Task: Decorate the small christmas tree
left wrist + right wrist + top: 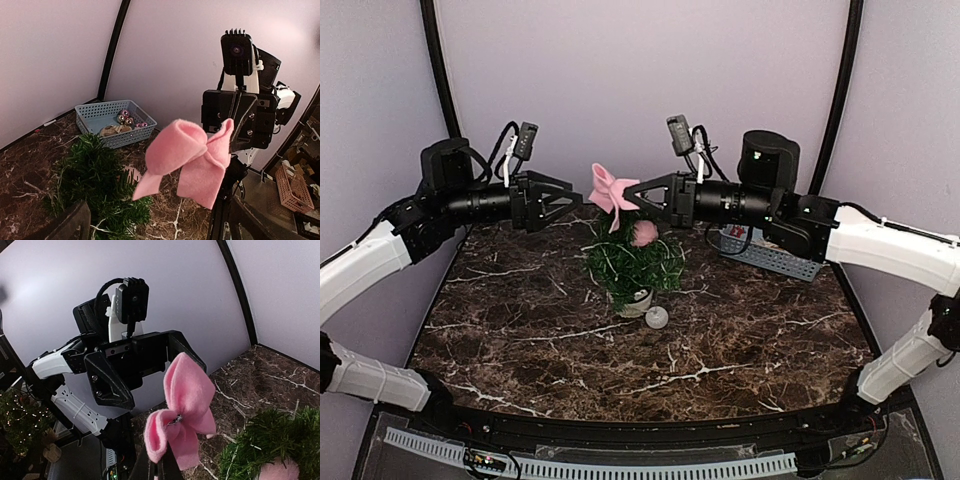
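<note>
Pinching a pink bow (608, 190) by one side, the right tool (628, 192) is clamped shut on it. The bow hangs in the air just above the tip of the small christmas tree (630, 262).

Left tool (576, 194): fingers spread wide apart, pointing at the bow from the other side and level with it. The tips sit just beside the felt; I cannot tell whether they touch. Nothing is gripped on that side.

The tree stands about mid-surface, between the two arms, in its white pot (638, 301). A pink fuzzy ornament (644, 233) sits in the upper branches, on the right-arm side, directly under the right tool.

A silver ball (657, 318) lies on the dark marble surface (520, 330), right against the pot on its near-right side.

The blue-grey basket (131, 138) sits at the far right of the surface, under the right forearm and well apart from the tree. The left wrist view shows a few shiny baubles (125, 118) and something tan inside it.

The two wrist cameras face each other across the bow.
</note>
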Tool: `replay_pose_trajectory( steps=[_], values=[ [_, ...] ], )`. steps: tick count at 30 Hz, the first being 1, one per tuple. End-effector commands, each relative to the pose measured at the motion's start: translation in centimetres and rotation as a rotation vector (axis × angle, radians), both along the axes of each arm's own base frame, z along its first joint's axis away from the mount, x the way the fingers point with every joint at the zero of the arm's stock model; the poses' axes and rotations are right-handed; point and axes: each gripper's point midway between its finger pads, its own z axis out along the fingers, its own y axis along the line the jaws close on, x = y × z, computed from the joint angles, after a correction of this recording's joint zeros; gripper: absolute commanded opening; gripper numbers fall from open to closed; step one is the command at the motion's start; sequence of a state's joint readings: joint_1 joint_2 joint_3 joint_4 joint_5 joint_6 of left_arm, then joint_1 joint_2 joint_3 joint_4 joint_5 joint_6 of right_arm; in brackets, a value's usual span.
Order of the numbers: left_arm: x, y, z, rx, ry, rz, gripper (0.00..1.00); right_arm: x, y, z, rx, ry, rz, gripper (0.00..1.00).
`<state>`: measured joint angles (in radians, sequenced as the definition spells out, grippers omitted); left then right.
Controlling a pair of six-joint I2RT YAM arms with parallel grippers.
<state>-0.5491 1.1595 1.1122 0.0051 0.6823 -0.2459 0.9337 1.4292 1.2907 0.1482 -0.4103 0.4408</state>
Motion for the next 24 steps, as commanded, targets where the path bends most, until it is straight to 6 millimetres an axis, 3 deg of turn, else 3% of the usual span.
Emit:
replay_pose_trajectory(
  steps=[1,4,8,12,15,19,21,24],
  values=[
    [-1.4,-1.1,1.6,-0.047,-0.1,-0.156,0.97,-0.5,0.8,1.0,0.07,0.026,0.055,0.0],
    [-1.2,-1.6,1.8,-0.054,-0.119,-0.186,0.89,-0.2,1.1,0.6,0.087,0.053,0.054,0.0],
    [-0.1,-2.3,1.4,-0.057,-0.082,-0.193,0.63,0.3,1.4,0.0,0.09,0.07,0.039,0.0],
    [0.0,-2.8,1.4,-0.077,-0.078,-0.223,0.45,0.8,1.6,-0.6,0.085,0.078,0.022,0.0],
    [0.3,-2.7,1.0,-0.074,-0.073,-0.209,0.44,0.9,1.6,-0.8,0.083,0.081,0.014,0.0],
    [0.3,-2.6,0.8,-0.074,-0.08,-0.201,0.49,1.1,1.5,-1.0,0.077,0.084,0.004,0.0],
    [0.2,-2.5,0.8,-0.075,-0.09,-0.201,0.46,1.3,1.5,-1.1,0.075,0.084,-0.007,0.0],
    [0.0,-2.3,1.1,-0.079,-0.109,-0.197,0.31,1.8,1.2,-1.2,0.073,0.086,-0.038,0.0]
  ],
)
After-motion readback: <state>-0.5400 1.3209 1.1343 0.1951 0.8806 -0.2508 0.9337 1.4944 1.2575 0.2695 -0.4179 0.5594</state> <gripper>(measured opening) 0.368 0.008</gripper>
